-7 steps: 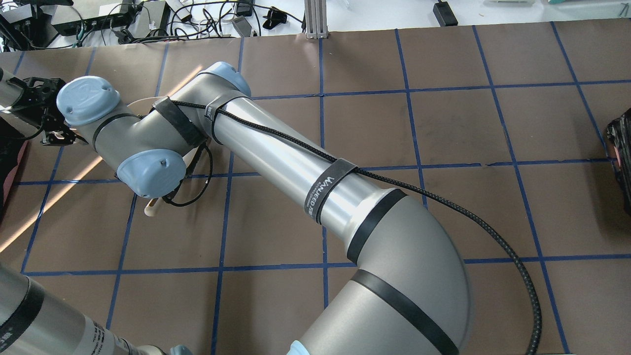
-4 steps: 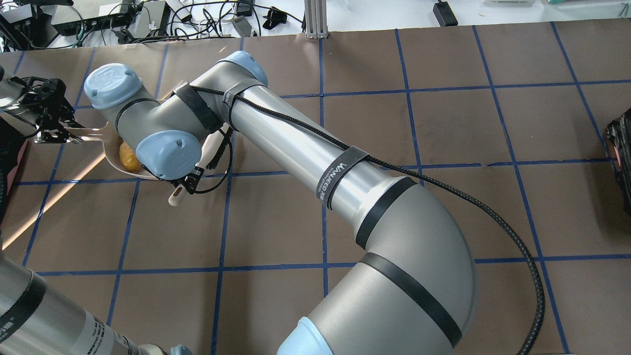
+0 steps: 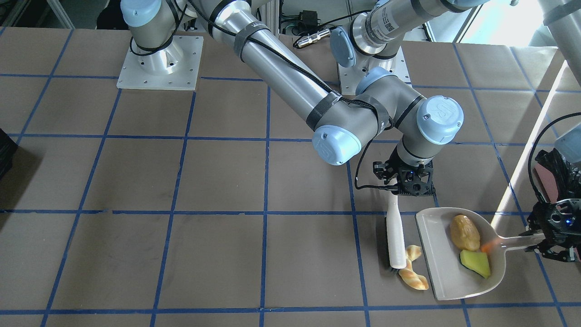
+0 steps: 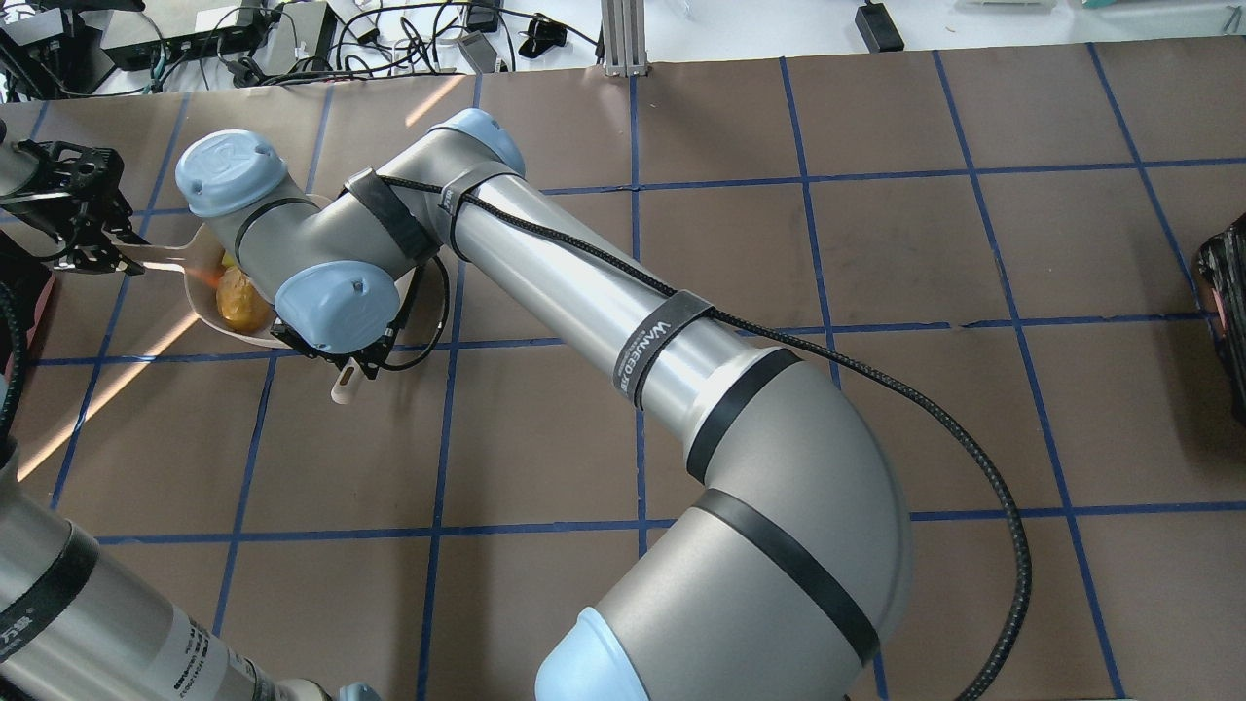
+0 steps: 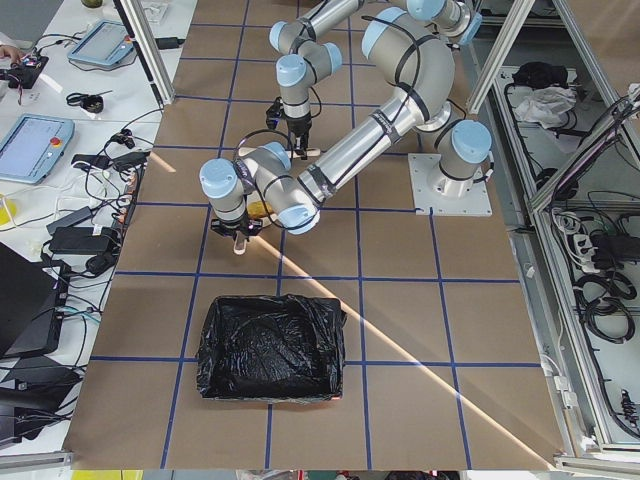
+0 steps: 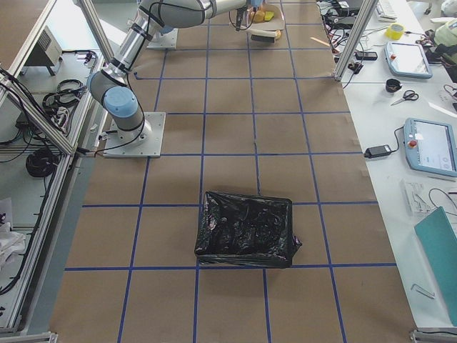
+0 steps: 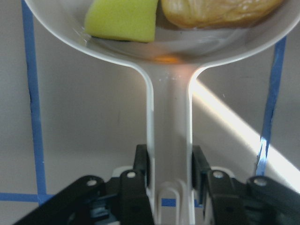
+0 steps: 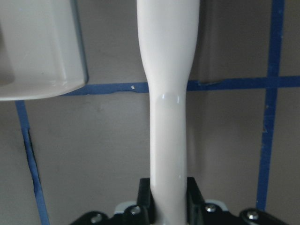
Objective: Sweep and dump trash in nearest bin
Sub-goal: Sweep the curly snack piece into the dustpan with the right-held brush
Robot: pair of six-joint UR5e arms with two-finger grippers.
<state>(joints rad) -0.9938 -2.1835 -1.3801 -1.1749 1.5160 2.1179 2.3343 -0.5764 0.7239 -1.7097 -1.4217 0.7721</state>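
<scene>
The white dustpan (image 3: 442, 268) lies on the table, and my left gripper (image 3: 538, 237) is shut on its handle (image 7: 171, 117). Two pieces of trash lie in the pan: a golden-brown potato-like chunk (image 3: 465, 232) and a yellow-green sponge wedge (image 3: 475, 263). A twisted beige-orange piece (image 3: 414, 272) rests on the table just outside the pan's open edge, against the white brush (image 3: 396, 236). My right gripper (image 3: 399, 193) is shut on the brush handle (image 8: 168, 117). The bin (image 3: 547, 179), pink with a black bag, is just beyond the left gripper.
The table is brown with blue tape lines (image 3: 268, 213). The right arm's forearm (image 4: 604, 312) reaches across the table to the left side. A second black-bagged container (image 4: 1228, 292) sits at the far right edge. Cables and electronics (image 4: 243, 39) lie past the far edge.
The right wrist has shifted right and away with the brush, uncovering the dustpan and the potato chunk. The left gripper with the pan handle has moved slightly away from the robot.
</scene>
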